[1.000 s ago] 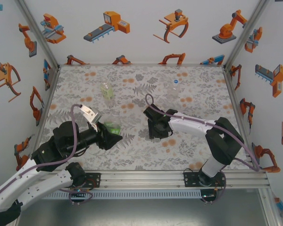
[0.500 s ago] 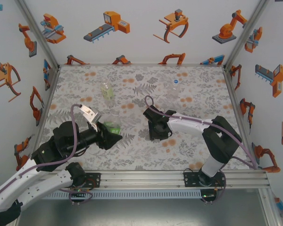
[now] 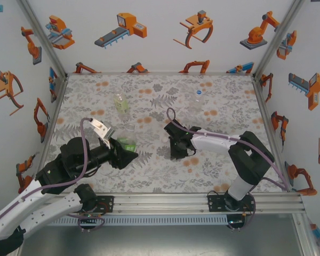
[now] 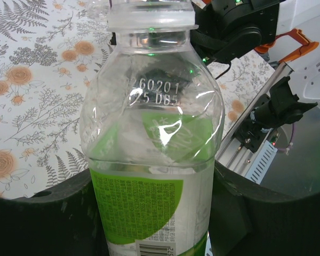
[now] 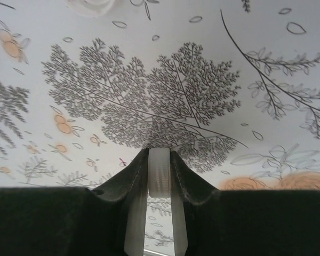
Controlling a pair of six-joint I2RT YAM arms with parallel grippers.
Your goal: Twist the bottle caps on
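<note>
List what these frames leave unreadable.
- Left wrist: green-labelled bottle, mouth cut off by the top edge, base by the bottom edge.
- Right wrist: pale round object cut off by the top edge; unidentifiable.
- Top external: white cap hidden under the right gripper.
- Top external: yellowish bottle, top too small to read.

"Can you read anything from here?"

"Only the code stamped on the bottle (image 4: 152, 133): '60201', with '25 DB5' beneath. The barcode (image 4: 156, 249) digits on its green label (image 4: 133, 208) are too small."
</note>
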